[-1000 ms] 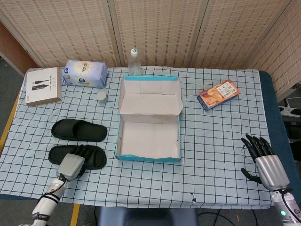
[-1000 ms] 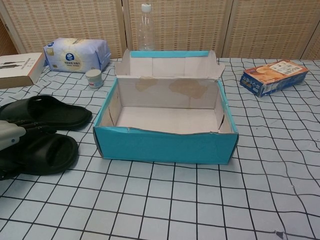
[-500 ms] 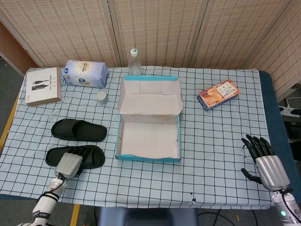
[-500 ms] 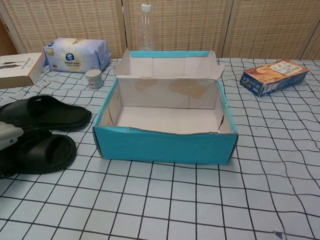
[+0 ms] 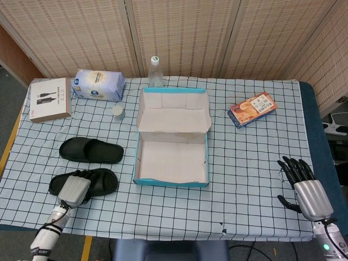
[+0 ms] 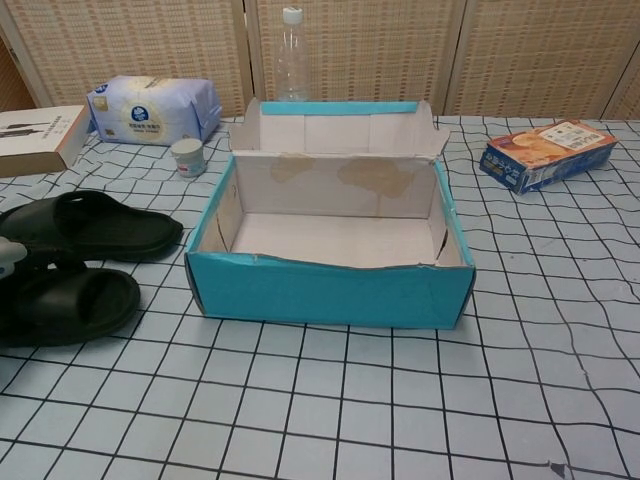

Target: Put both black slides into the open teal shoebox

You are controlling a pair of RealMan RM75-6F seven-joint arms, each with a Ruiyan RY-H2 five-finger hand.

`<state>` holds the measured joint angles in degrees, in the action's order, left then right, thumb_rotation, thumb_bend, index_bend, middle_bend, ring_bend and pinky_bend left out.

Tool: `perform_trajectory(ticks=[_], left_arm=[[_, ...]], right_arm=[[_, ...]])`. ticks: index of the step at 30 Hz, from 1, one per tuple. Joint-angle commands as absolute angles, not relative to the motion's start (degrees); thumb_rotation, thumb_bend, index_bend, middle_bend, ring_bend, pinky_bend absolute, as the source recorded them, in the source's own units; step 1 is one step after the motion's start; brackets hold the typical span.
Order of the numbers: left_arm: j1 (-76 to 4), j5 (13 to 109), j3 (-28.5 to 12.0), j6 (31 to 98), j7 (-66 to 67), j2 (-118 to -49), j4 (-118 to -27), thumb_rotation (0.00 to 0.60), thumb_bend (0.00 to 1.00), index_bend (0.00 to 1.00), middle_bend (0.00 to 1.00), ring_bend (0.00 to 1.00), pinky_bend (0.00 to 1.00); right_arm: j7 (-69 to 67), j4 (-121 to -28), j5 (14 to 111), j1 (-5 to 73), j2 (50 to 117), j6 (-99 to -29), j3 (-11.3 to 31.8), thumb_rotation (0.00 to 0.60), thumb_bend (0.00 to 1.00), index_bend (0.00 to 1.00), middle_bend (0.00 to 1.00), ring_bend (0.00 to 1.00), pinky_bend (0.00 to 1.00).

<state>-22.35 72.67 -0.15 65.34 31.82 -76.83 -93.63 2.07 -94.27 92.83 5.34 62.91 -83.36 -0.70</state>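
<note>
Two black slides lie left of the open teal shoebox, which has nothing inside. The far slide rests flat on the checked cloth. My left hand lies over the near slide, its dark fingers hooked around the strap and gripping it. In the chest view the near slide sits at the left edge below the far slide, and only a sliver of the left hand shows. The teal shoebox fills the middle. My right hand rests at the table's right front, fingers apart, holding nothing.
Along the back stand a clear bottle, a tissue pack and a flat boxed item. A small jar sits near the box lid. A snack box lies to the right.
My left hand has drawn back toward the left front, and the near slide has slid left with it, away from the shoebox. The right hand and far slide have stayed put.
</note>
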Motion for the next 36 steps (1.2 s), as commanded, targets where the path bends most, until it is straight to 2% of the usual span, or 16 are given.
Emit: perform_trajectory(ticks=[1, 12, 20, 24, 28, 36], left_arm=[[-20.4, 76.94, 0.16, 71.02, 31.17, -72.76, -97.77, 0.6, 0.48, 0.5, 0.67, 0.54, 0.47], [-19.74, 81.2, -1.28, 75.2, 28.23, -70.72, -99.05, 0.6, 0.5, 0.57, 0.74, 0.61, 0.53], [-22.34, 85.28, -5.0, 76.75, 24.91, -71.42, -98.66, 0.6, 0.51, 0.59, 0.76, 0.63, 0.55], [-26.3, 85.77, -7.28, 72.35, 24.38, -69.47, -103.97, 0.6, 0.51, 0.59, 0.75, 0.63, 0.55], [-32.05, 83.55, -10.07, 64.47, 24.89, -67.86, -108.28, 0.6, 0.51, 0.59, 0.75, 0.63, 0.55], [-44.73, 70.32, -17.71, 51.51, 29.22, -70.83, -107.82, 0.6, 0.51, 0.59, 0.76, 0.63, 0.55]], right_arm=[[2.28, -94.37, 93.02, 5.29, 62.95, -83.47, -0.8, 0.6, 0.15, 0.0, 0.0, 0.0, 0.0], [2.93, -94.56, 93.37, 5.4, 63.25, -83.21, -1.01, 0.6, 0.15, 0.0, 0.0, 0.0, 0.0], [3.02, -94.54, 93.11, 5.53, 63.29, -82.94, -0.92, 0.6, 0.15, 0.0, 0.0, 0.0, 0.0], [3.45, -94.56, 93.01, 5.66, 63.46, -82.57, -0.96, 0.6, 0.15, 0.0, 0.0, 0.0, 0.0], [3.54, -94.78, 93.04, 5.75, 63.5, -82.43, -0.98, 0.6, 0.15, 0.0, 0.0, 0.0, 0.0], [4.04, -94.78, 91.83, 6.48, 63.97, -80.75, -0.67, 0.6, 0.15, 0.0, 0.0, 0.0, 0.0]])
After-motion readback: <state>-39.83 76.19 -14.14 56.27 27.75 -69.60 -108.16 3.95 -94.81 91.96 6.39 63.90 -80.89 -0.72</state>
